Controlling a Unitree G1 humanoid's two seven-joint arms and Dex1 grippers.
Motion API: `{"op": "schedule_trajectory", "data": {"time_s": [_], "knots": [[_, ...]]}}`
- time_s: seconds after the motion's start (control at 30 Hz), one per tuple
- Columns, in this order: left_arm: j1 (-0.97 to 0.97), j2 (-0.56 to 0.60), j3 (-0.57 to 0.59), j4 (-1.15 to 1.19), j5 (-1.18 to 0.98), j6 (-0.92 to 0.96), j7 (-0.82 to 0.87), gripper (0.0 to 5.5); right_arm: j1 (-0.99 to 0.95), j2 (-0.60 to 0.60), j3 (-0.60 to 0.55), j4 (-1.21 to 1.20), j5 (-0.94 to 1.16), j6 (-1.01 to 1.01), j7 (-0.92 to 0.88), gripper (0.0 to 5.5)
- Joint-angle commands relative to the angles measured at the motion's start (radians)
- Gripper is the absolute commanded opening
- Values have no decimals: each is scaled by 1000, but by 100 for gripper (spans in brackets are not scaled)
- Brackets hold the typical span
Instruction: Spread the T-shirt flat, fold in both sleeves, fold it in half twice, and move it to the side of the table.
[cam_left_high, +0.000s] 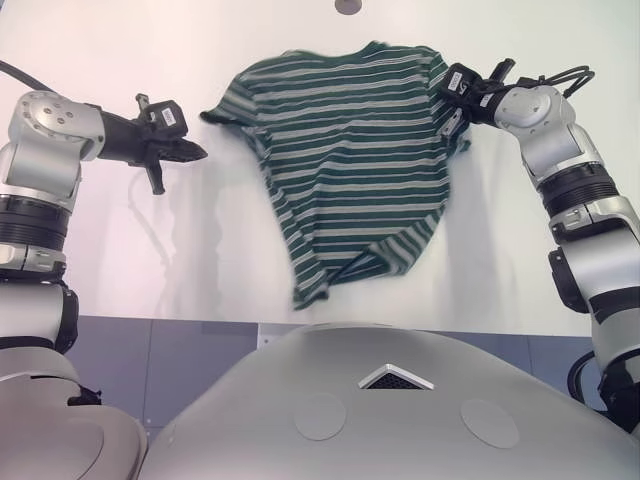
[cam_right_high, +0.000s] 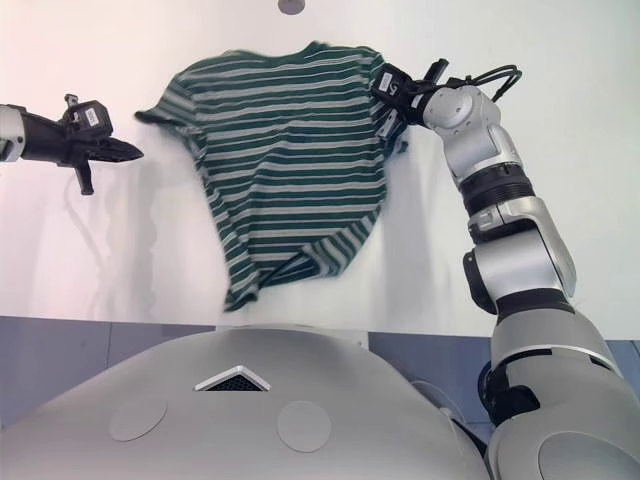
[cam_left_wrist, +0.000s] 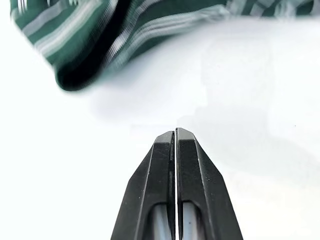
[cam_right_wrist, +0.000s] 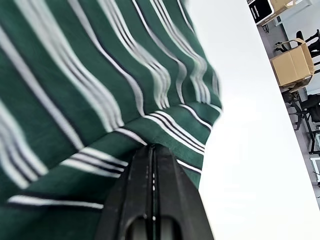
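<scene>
There is one striped T-shirt (cam_left_high: 350, 160), one white table (cam_left_high: 120, 260), one small round disc (cam_left_high: 347, 6) and one cardboard box (cam_right_wrist: 292, 62). Grippers number two: left gripper (cam_left_high: 195, 153), right gripper (cam_left_high: 447, 125).

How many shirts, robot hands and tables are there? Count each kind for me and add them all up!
T-shirt, green with pale stripes: 1
Robot hands, the left hand and the right hand: 2
Table, white: 1
Total: 4
</scene>
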Motion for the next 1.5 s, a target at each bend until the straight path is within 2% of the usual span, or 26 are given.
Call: {"op": "schedule_trajectory", "data": {"time_s": [0.03,0.2,0.3,0.4,0.5,0.63,0.7,0.8,1.0,1.27,1.4,1.5], "knots": [[19,-17,23,6,18,-4,18,3,79,-4,-1,33,-36,10,35,0],[-75,-195,63,-115,-96,117,38,3,64,0,-16,17,-52,-11,38,0],[-74,-273,21,-242,-112,186,46,3,49,14,-28,25,-69,-20,24,0],[-52,-325,-47,-288,-60,190,79,3,-2,51,-104,-56,-23,-25,-38,0],[-31,-322,-93,-311,-1,167,99,3,2,102,-151,-262,70,50,38,0],[-36,-327,-118,-242,102,97,175,3,114,125,-74,-521,156,195,239,0],[-30,-326,-111,-220,119,84,195,3,167,101,-10,-504,113,201,286,0],[-14,-315,-95,-203,130,78,217,3,198,60,70,-398,-12,158,260,0],[40,-236,-49,-136,184,40,278,3,237,-2,115,-288,-108,124,243,0],[101,-220,35,-170,130,81,271,3,229,20,82,-289,-95,115,191,0],[100,-240,51,-180,115,87,282,3,217,83,-56,-397,65,98,173,0],[100,-253,103,-247,30,141,253,3,222,72,-159,-540,188,166,228,0]]}}
